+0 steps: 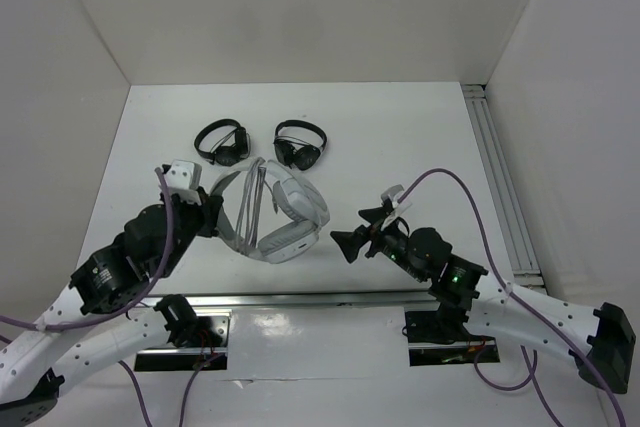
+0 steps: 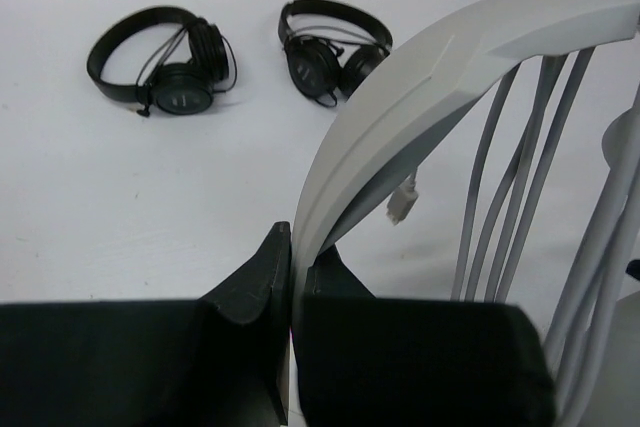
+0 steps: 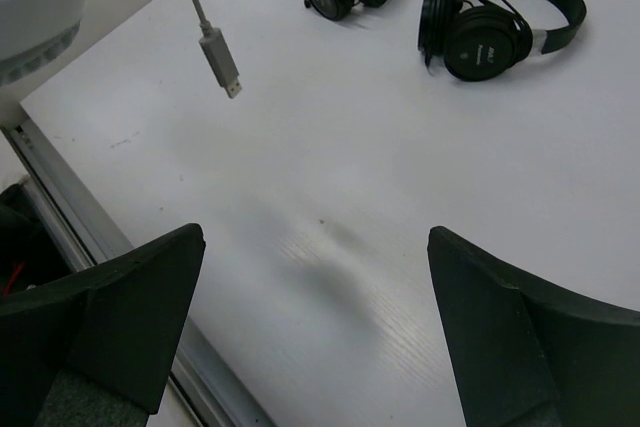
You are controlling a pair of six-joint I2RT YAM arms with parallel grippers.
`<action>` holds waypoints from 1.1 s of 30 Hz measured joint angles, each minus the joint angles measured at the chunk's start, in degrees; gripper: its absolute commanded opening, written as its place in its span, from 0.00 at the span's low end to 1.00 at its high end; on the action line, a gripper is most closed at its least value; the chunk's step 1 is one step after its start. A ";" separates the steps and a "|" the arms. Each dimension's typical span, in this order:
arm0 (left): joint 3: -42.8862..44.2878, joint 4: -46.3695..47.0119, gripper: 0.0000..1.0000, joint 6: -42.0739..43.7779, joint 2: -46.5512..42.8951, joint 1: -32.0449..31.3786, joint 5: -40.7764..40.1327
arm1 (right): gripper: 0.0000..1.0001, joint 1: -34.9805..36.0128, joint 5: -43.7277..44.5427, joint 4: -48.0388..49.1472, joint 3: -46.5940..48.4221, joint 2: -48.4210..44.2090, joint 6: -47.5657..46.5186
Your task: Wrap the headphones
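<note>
Partway wrapped, the large white over-ear headphones hang above the white counter, thin grey cable looped around the headband, plug end dangling loose. Clenching the headband are the left fingers; the right fingers gape empty.

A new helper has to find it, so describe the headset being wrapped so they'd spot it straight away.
Above the white table, look centre-left, on the near side of two small black headsets. The headphones pinched by the left tool are the only large white-and-grey pair, with grey cable strung across the headband.
</note>
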 measured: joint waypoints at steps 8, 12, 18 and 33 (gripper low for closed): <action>1.27 -8.00 0.00 -7.02 0.68 0.00 5.18 | 1.00 0.00 5.07 -9.70 4.37 -4.35 -0.83; -0.11 -8.98 0.00 -9.14 -1.70 0.00 7.91 | 1.00 0.00 10.12 -13.25 8.00 -6.23 -0.81; -2.10 -9.46 0.00 -11.56 -2.99 0.00 11.30 | 1.00 0.00 18.47 -17.55 10.12 -8.26 1.16; -5.16 8.76 0.00 -14.67 43.06 17.70 15.85 | 1.00 0.48 17.97 -21.24 17.57 1.97 0.79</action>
